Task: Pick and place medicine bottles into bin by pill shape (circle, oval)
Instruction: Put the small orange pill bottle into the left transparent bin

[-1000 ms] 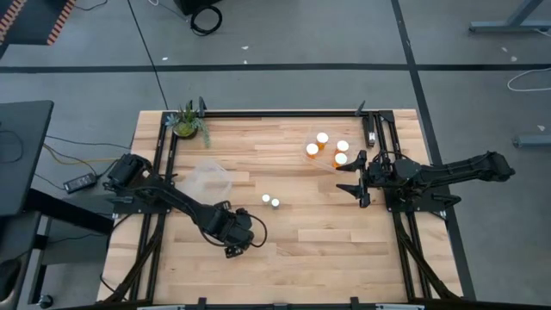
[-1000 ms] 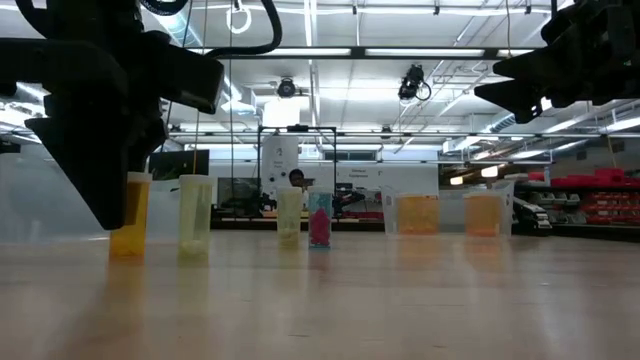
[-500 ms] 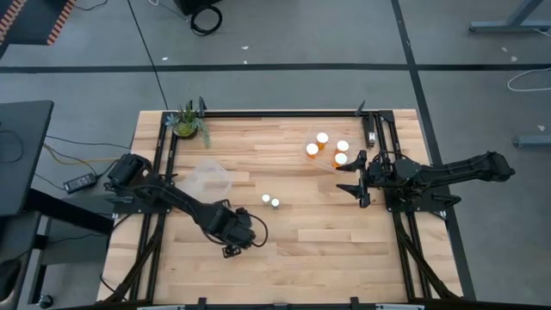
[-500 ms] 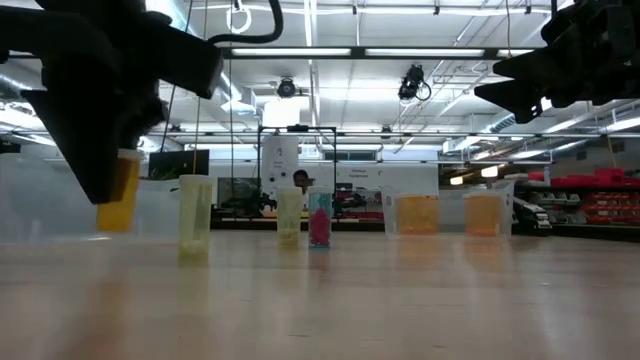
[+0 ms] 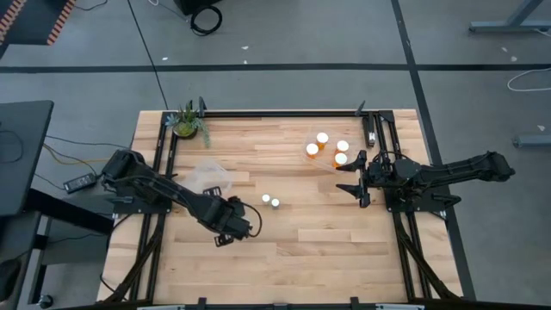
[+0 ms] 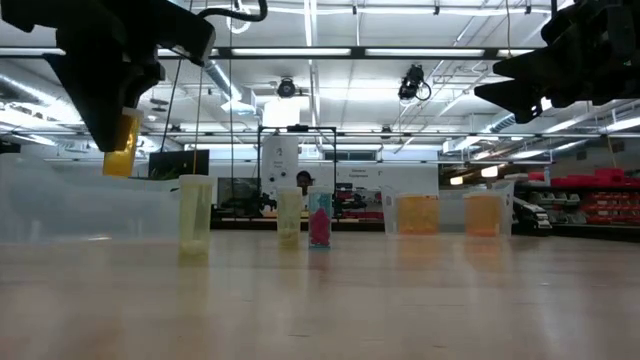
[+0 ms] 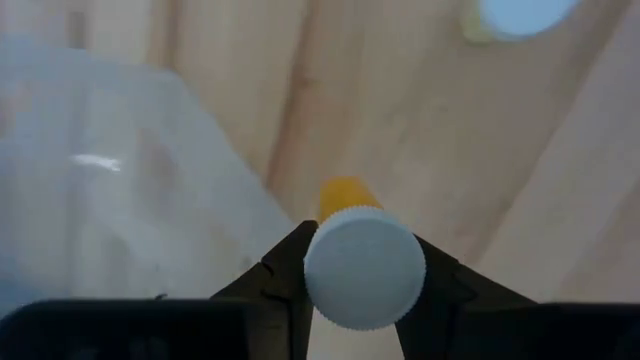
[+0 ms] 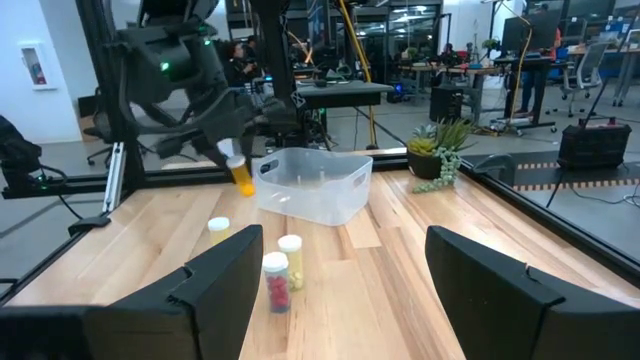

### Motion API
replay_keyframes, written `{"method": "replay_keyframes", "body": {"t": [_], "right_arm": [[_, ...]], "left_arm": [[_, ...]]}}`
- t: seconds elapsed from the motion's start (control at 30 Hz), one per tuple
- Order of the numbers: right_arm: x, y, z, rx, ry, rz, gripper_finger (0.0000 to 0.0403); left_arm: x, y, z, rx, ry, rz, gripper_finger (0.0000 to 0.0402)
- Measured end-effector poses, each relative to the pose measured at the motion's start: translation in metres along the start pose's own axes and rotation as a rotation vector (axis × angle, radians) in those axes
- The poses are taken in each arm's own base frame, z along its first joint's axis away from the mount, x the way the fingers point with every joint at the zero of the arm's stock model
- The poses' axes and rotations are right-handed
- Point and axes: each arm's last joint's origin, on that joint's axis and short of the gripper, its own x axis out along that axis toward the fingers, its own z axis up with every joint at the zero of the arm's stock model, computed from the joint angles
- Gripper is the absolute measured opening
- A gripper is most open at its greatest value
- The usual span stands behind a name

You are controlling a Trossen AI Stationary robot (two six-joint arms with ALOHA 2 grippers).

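1. The left gripper (image 5: 225, 226) sits lower left of centre in the high view, its fingers (image 7: 283, 272) clamped on either side of an orange bottle (image 7: 361, 262) just below its white cap.
2. In the low view that orange bottle (image 6: 121, 148) hangs clear of the table (image 6: 330, 300), upper left of the frame, tilted slightly.
3. The clear plastic bin (image 5: 209, 178) lies just up and left of the left gripper in the high view; in the right wrist view the held bottle (image 8: 241, 175) is just beside the bin's near wall (image 8: 312, 185).
4. The right gripper (image 5: 357, 176) waits at the right of the table in the high view, its two fingers (image 8: 218, 283) spread wide apart with nothing between them.
5. Four white-capped orange bottles (image 5: 330, 147) stand clustered in the upper right of the table, just left of the right gripper.
6. Two small bottles (image 5: 270, 201) stand touching or nearly so at the table's centre; the right wrist view shows one with red pills (image 8: 276, 284) and one pale yellow (image 8: 290, 261).
7. A third pale bottle (image 8: 218, 229) stands a little apart from them.
8. A potted plant (image 5: 188, 123) stands at the table's upper left corner.
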Motion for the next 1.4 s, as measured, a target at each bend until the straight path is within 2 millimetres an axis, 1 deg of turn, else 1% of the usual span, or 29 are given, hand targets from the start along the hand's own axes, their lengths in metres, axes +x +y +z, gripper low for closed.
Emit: {"method": "replay_keyframes", "body": {"t": [0.2, 0.33, 0.43, 0.53, 0.63, 0.8, 0.97, 1.07, 1.17, 1.27, 1.4], "right_arm": [[0.000, 0.000, 0.000, 0.000, 0.001, 0.000, 0.0287], [0.000, 0.000, 0.000, 0.000, 0.001, 0.000, 0.0287], [0.000, 0.000, 0.000, 0.000, 0.001, 0.000, 0.0287], [0.000, 0.000, 0.000, 0.000, 0.001, 0.000, 0.0287], [0.000, 0.000, 0.000, 0.000, 0.001, 0.000, 0.0287], [0.000, 0.000, 0.000, 0.000, 0.001, 0.000, 0.0287], [0.000, 0.000, 0.000, 0.000, 0.001, 0.000, 0.0287], [0.000, 0.000, 0.000, 0.000, 0.001, 0.000, 0.0287], [0.000, 0.000, 0.000, 0.000, 0.001, 0.000, 0.0287], [0.000, 0.000, 0.000, -0.001, 0.001, 0.000, 0.0287], [0.000, 0.000, 0.000, 0.000, 0.001, 0.000, 0.0287]], "left_arm": [[-0.010, 0.020, -0.002, -0.003, -0.016, 0.066, 0.0107], [-0.010, 0.034, -0.001, -0.020, -0.021, 0.091, 0.0106], [-0.002, 0.045, -0.006, -0.020, -0.001, 0.106, 0.0112], [0.011, 0.058, -0.012, -0.027, 0.010, 0.112, 0.0114], [0.020, 0.077, -0.023, -0.052, 0.033, 0.131, 0.0109], [0.032, 0.107, -0.037, -0.141, -0.040, 0.090, 0.0107], [0.052, 0.132, -0.051, -0.239, -0.076, 0.072, 0.0114], [0.065, 0.141, -0.052, -0.293, -0.092, 0.046, 0.0113], [0.075, 0.148, -0.048, -0.329, -0.111, 0.004, 0.0111], [0.081, 0.152, -0.040, -0.329, -0.145, -0.045, 0.0112], [0.084, 0.156, -0.031, -0.299, -0.198, -0.086, 0.0115]]}}
